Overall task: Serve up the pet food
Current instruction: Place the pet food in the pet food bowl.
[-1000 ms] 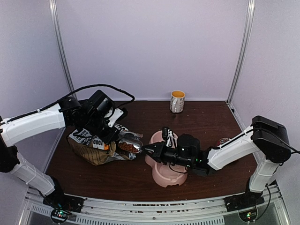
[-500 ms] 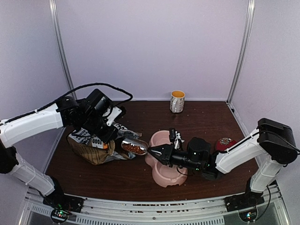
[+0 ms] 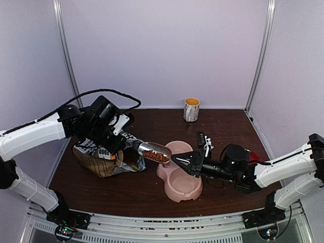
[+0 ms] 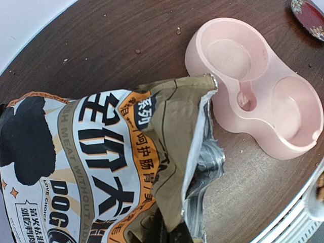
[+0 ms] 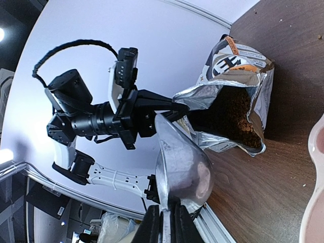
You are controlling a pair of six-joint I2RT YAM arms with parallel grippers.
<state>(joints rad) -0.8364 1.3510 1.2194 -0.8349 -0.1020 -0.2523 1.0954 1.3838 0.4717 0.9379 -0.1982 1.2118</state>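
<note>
Right jaws' scoop (image 3: 155,152) beside bowl (image 3: 179,195) rim

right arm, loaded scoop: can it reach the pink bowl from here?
Likely yes. The right claw holds the scoop of kibble just by the pink bowl's rim. Both wells are bare, nothing stands between, and the bag lies clear of that path.
</note>
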